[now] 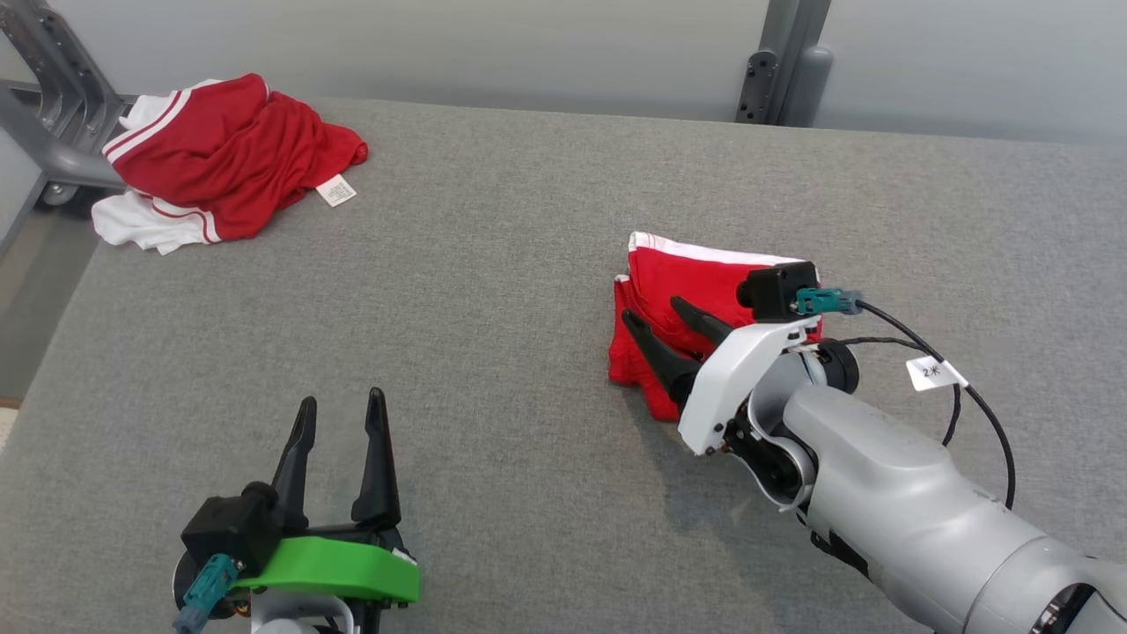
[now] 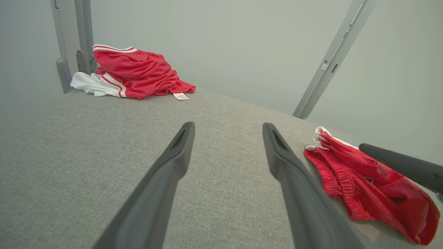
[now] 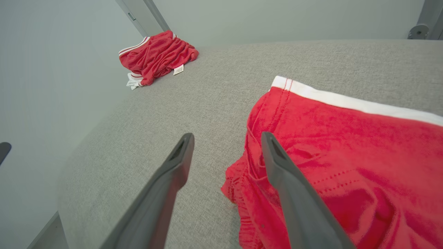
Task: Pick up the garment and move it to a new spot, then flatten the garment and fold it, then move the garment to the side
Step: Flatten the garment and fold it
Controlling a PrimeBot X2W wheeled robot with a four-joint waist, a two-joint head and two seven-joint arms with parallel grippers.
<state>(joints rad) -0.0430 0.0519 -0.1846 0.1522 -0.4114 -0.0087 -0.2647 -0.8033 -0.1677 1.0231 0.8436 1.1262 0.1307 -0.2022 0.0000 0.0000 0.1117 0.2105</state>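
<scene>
- The grey desk (image 1: 528, 264) takes nearly the whole head view. Its cloth cover gives a flat, soft place, good for spreading and folding.
- The right arm (image 1: 880, 493) reaches in from the lower right corner towards the centre right, so that its hand stands over the work.
- A crumpled pile (image 1: 229, 150) of red and white clothing lies in the upper left of the frame, well apart from both hands. I think it is kept far away there so it does not mix with the piece in work.
- The folded garment (image 1: 696, 277), the task's thing, lies flat on the desk at the centre right, red with a white band (image 3: 346, 102) along its far edge. It looks already folded in a compact packet, so in my judgement only tidying the fold and the move to the side are left.
- The left gripper (image 1: 342, 398) rests at the lower left over bare desk, its fingers spread and holding nothing; it seems parked out of the way.
- The right gripper (image 1: 651, 308) is low over the left edge of the garment. Its fingers (image 3: 277, 162) are spread, one above the cloth and one above bare desk, pinching nothing.
- A small white label (image 1: 336, 190) sticks out of the pile.
</scene>
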